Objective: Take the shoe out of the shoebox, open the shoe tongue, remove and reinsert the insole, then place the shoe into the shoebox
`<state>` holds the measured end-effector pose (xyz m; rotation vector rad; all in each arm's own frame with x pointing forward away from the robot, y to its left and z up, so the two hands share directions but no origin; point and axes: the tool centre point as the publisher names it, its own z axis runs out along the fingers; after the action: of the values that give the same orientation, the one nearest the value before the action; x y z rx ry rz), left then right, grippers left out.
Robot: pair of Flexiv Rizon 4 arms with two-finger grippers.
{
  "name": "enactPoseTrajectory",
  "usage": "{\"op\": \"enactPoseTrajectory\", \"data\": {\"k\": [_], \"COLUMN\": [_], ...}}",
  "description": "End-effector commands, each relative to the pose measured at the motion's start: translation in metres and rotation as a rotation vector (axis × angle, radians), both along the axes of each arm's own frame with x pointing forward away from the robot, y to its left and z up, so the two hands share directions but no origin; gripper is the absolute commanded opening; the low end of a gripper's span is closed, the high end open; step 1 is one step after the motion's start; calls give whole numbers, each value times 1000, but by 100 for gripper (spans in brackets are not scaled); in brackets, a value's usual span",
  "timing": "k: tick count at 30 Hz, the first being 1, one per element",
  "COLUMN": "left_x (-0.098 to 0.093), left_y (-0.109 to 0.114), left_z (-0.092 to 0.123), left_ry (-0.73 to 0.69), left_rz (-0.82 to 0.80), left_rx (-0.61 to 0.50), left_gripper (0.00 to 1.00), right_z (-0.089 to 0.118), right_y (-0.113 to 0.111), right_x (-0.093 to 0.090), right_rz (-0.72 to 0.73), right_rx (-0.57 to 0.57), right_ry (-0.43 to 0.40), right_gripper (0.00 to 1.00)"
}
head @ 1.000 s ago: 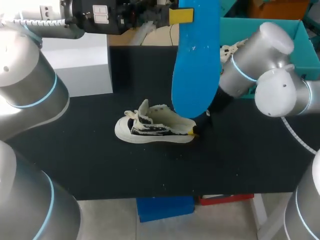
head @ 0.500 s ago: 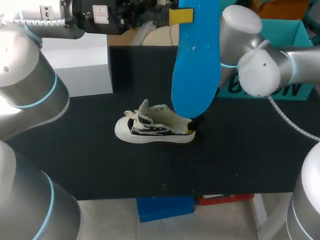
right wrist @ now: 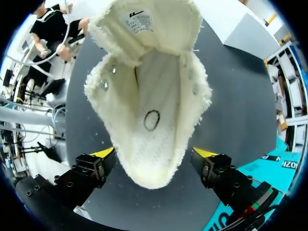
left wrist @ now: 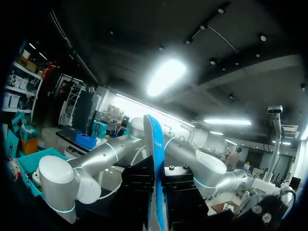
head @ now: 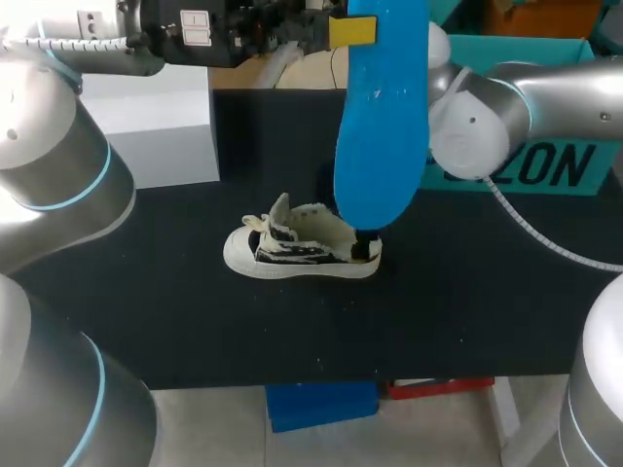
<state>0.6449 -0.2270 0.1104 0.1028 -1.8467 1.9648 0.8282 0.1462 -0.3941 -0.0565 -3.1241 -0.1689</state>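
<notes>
One white-and-black high-top sneaker [head: 302,248], one blue insole [head: 382,117], one teal shoebox [head: 584,180] and one white box [head: 146,126] are in view with a single black counter [head: 467,311]. Two silver robot arms are present, the left arm [head: 58,165] and the right arm [head: 545,97], carrying two end effectors: the left end effector [left wrist: 155,192] and the right end effector [right wrist: 154,153].

place: robotics lab | shown by: silver left arm [head: 58,175]; silver right arm [head: 526,107]; both over black-topped table [head: 467,311]
</notes>
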Motion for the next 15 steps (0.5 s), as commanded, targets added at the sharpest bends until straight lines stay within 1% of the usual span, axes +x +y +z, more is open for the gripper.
{"op": "enactPoseTrajectory", "data": {"k": [1, 15], "left_x": [-1, -1], "left_y": [-1, -1], "left_z": [0, 0], "left_ry": [1, 1], "left_rz": [3, 3], "left_rx": [3, 3], "left_gripper": [0, 0], "right_z": [-3, -12], "right_y": [7, 11], "right_x": [-1, -8], "right_rz": [-4, -19], "right_rx": [-66, -88], "right_ry": [0, -14], "right_gripper": [100, 100]}}
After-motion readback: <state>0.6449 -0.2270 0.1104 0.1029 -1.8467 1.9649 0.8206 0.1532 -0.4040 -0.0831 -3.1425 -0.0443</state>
